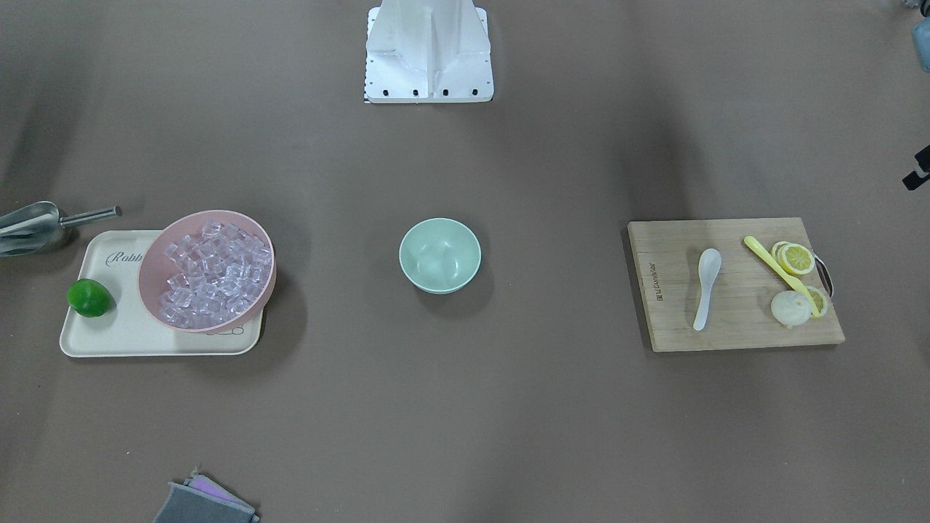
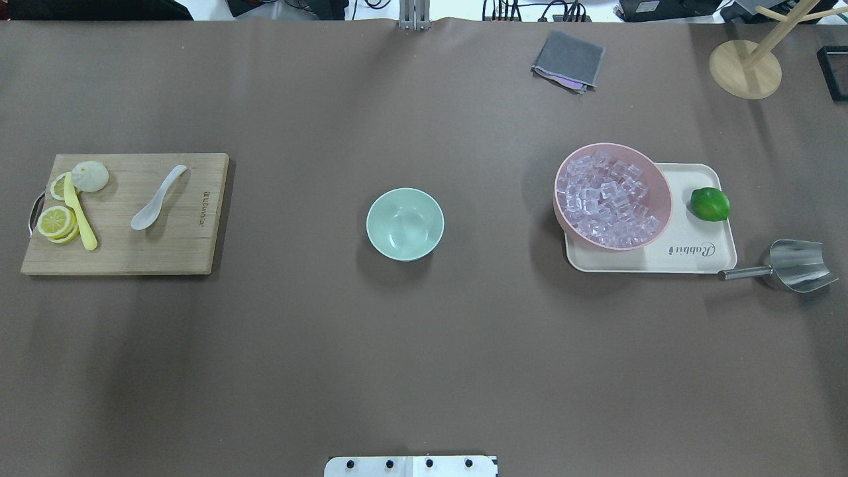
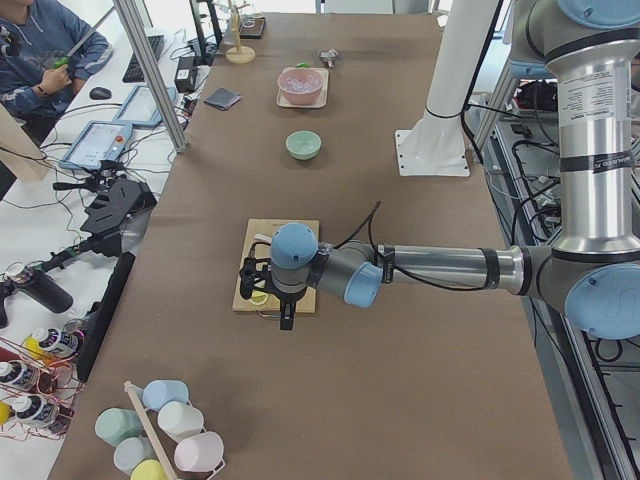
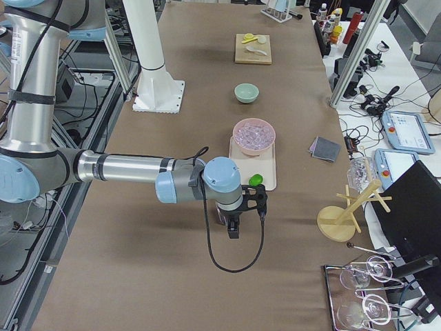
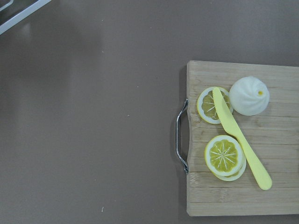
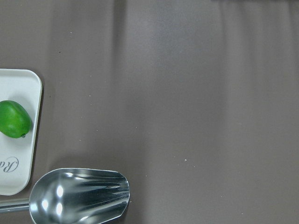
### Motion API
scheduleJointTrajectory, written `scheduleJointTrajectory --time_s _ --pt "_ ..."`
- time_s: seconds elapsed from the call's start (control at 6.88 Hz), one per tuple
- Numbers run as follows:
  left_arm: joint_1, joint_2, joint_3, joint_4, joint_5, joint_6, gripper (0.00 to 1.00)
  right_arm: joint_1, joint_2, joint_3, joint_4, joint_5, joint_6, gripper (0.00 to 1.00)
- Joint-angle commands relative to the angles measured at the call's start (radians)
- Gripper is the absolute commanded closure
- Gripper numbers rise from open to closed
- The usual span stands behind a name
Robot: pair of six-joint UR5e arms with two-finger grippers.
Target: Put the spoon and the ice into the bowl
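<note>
The white spoon [image 1: 706,287] [image 2: 157,199] lies on a wooden cutting board [image 2: 119,255]. The mint-green bowl [image 1: 439,254] [image 2: 405,223] stands empty at the table's middle. Clear ice cubes [image 2: 606,199] [image 1: 214,272] fill a pink bowl [image 2: 613,147]. My left gripper [image 3: 287,322] hangs over the board's outer, handle end. It shows only in the exterior left view, and it is open. My right gripper [image 4: 233,234] hangs past the tray, near the lime. It shows only in the exterior right view, and it is open too.
The pink bowl and a green lime [image 2: 709,204] sit on a cream tray [image 2: 689,232]. A metal scoop [image 2: 795,265] lies beside the tray. A yellow knife [image 5: 240,137], lemon slices [image 5: 224,156] and a white bun [image 5: 249,95] share the board. A grey cloth [image 2: 568,59] lies at the far edge.
</note>
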Motion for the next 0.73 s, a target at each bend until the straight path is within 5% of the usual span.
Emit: scheduleJointTrajectory --time_s 0.0,0.58 --pt "-0.001 0.042 -0.086 -0.033 -0.031 -0.011 0.02 0.000 -0.012 0.004 0.001 0.007 0.000 0.00" --pt "-0.004 0.042 -0.085 -0.047 -0.037 -0.014 0.02 0.000 -0.012 -0.011 -0.001 0.038 0.000 0.00"
